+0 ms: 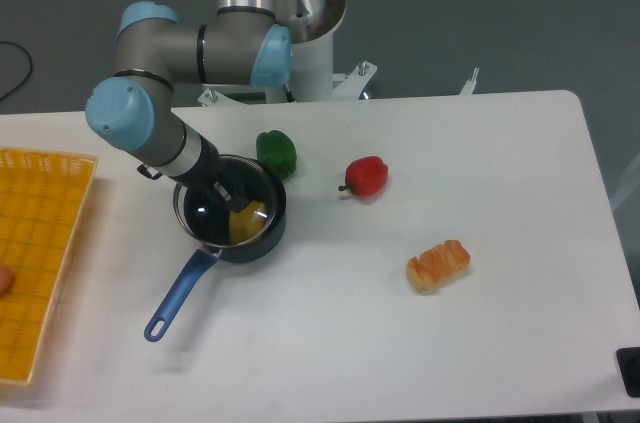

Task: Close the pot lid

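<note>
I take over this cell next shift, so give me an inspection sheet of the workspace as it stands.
Surface: white table, no spills seen.
Job's things: pot upright left of centre, blue handle toward the front left, something yellow inside. The lid seems to lie on it under the gripper; too reflective to be sure.
Clutter: green pepper just behind the pot, red pepper, bread roll, yellow tray at the left edge.
Grippers: gripper down over the pot; fingers not readable.
Cables: a dark one at the far left, off the table.
Surroundings: grey floor, arm base behind the table.
</note>
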